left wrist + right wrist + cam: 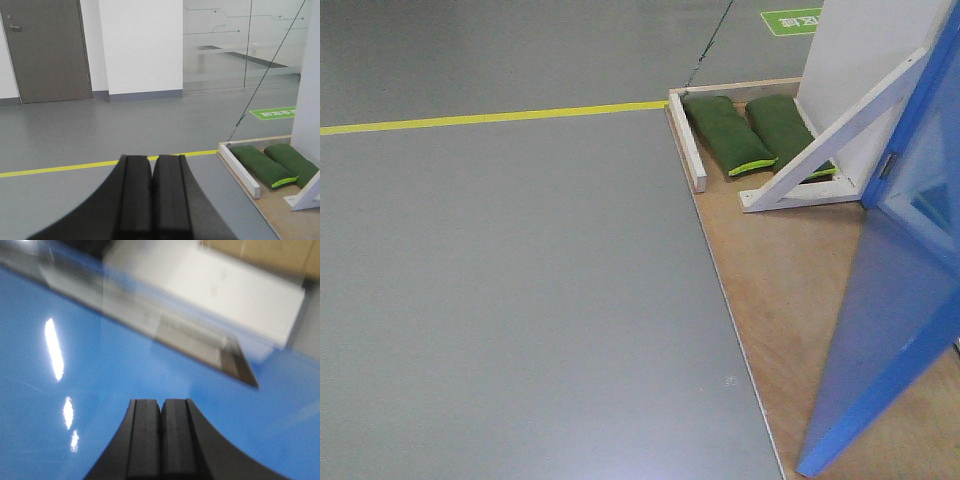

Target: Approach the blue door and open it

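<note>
The glossy blue door (895, 320) stands swung open at the right edge of the front view, its lower corner over the plywood base (780, 290). The door's handle is out of view. In the right wrist view the blue door (125, 355) fills nearly the whole frame, very close, mirroring ceiling lights. My right gripper (160, 405) is shut with nothing between its black fingers, pointing at the door's face; whether it touches the panel is not visible. My left gripper (151, 162) is also shut and empty, held over the grey floor away from the door.
A white wall panel (865, 60) with a diagonal white brace (835, 135) stands on the plywood base, weighted by two green sandbags (728, 135). A white base rail (686, 145) edges it. Yellow floor tape (490, 117) crosses the grey floor. A grey room door (47, 50) is far back.
</note>
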Motion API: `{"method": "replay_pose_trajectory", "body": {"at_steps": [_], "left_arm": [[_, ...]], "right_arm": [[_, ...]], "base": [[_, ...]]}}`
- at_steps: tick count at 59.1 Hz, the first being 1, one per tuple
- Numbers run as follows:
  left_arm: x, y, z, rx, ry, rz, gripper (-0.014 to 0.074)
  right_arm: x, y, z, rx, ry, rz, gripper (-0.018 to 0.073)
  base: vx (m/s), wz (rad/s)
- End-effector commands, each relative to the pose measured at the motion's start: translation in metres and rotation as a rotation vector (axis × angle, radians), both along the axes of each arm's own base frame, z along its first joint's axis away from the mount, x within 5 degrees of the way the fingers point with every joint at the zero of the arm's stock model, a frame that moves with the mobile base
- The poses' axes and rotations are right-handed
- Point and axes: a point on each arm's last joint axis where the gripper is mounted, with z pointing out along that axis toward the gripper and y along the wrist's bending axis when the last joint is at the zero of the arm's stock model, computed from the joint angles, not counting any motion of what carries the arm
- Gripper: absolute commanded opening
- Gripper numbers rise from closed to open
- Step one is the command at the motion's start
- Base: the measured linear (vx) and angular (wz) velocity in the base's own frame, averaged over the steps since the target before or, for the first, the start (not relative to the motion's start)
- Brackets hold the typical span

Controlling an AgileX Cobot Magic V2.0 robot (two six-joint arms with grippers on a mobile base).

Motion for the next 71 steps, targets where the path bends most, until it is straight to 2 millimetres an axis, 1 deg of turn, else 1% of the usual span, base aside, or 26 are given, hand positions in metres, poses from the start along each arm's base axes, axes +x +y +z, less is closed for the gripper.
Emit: {"method": "replay_pose_trajectory", "body": {"at_steps": [1,16,20,27,33,36,40,49,58,65,71], "left_arm": [[-0.003,-0.001,0.018,-0.003,-0.125,-0.014,0.0073],[-0.003,-0.001,0.018,-0.003,-0.125,-0.014,0.0073],[-0.003,-0.001,0.018,-0.003,-0.125,-0.014,0.0073],[-0.003,-0.001,0.018,-0.003,-0.125,-0.014,0.0073],[-0.003,-0.001,0.018,-0.003,-0.125,-0.014,0.0073],[-0.003,-0.001,0.018,-0.003,-0.125,-0.014,0.0073],[-0.003,-0.001,0.018,-0.003,-0.125,-0.014,0.0073],[-0.003,-0.001,0.018,-0.003,-0.125,-0.014,0.0073],[-0.003,-0.001,0.018,-0.003,-0.125,-0.014,0.0073],[-0.003,-0.001,0.018,-0.003,-0.124,-0.014,0.0073],[-0.003,-0.001,0.018,-0.003,-0.124,-0.014,0.0073]], "right_arm": [[0.006,0.024,0.004,-0.049,0.047,0.122,-0.0001],[0.017,0.06,0.003,-0.051,0.055,0.265,-0.0001],[0.023,0.065,0.0,-0.047,0.059,0.284,-0.0001],[0.039,0.072,-0.01,-0.035,0.081,0.31,-0.0001],[0.057,0.077,-0.023,-0.02,0.109,0.326,-0.0001],[0.068,0.079,-0.03,-0.013,0.113,0.315,-0.0001],[0.08,0.08,-0.034,-0.009,0.097,0.289,-0.0001],[0.098,0.086,-0.025,-0.017,0.045,0.284,-0.0001],[0.105,0.107,-0.011,-0.033,0.026,0.38,-0.0001],[0.109,0.123,-0.013,-0.036,0.06,0.458,-0.0001],[0.112,0.131,-0.018,-0.035,0.078,0.488,-0.0001]], "base": [[0.0,-0.06],[0.0,-0.01],[0.0,0.0],[0.0,0.0],[0.0,0.0],[0.0,0.0],[0.0,0.0],[0.0,0.0],[0.0,0.0],[0.0,0.0],[0.0,-0.01]]}}
